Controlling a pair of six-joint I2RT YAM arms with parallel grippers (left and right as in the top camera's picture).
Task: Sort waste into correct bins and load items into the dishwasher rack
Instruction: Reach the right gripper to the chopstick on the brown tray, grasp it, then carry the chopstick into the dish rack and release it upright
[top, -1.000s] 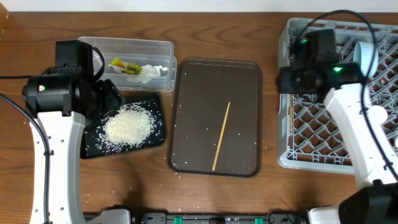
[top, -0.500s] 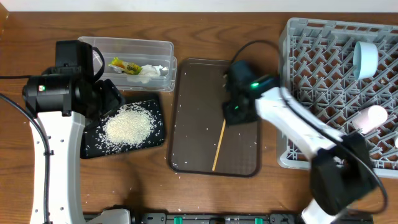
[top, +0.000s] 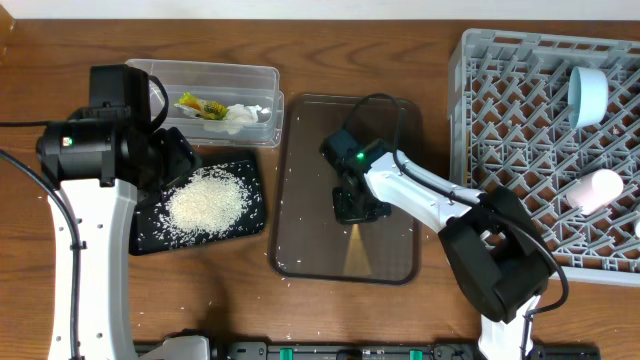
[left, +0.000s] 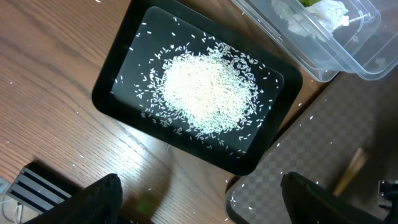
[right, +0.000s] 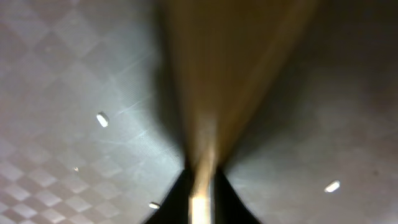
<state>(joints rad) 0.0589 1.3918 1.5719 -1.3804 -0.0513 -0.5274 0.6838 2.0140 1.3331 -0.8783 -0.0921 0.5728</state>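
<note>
Since 0.5 s ago the right gripper (top: 355, 207) has slid down the dark-brown rectangular serving tray (top: 310, 180) to the middle of the thin wooden chopstick (top: 356, 250), jaws pinching the blurred stick. The left gripper (left: 202, 202) hovers, jaws spread, above loose white rice grains (left: 205, 93) heaped on the flat black rectangular tray (left: 124, 74) on the wooden worktop (left: 50, 74).

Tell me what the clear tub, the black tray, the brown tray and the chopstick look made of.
The clear tub: transparent plastic, glossy; contents show through its walls. The black tray: probably plastic, smooth with a faint sheen. The brown tray: likely moulded plastic, with a fine checkered texture. The chopstick: pale tan, probably wood or bamboo; grain not discernible.
</note>
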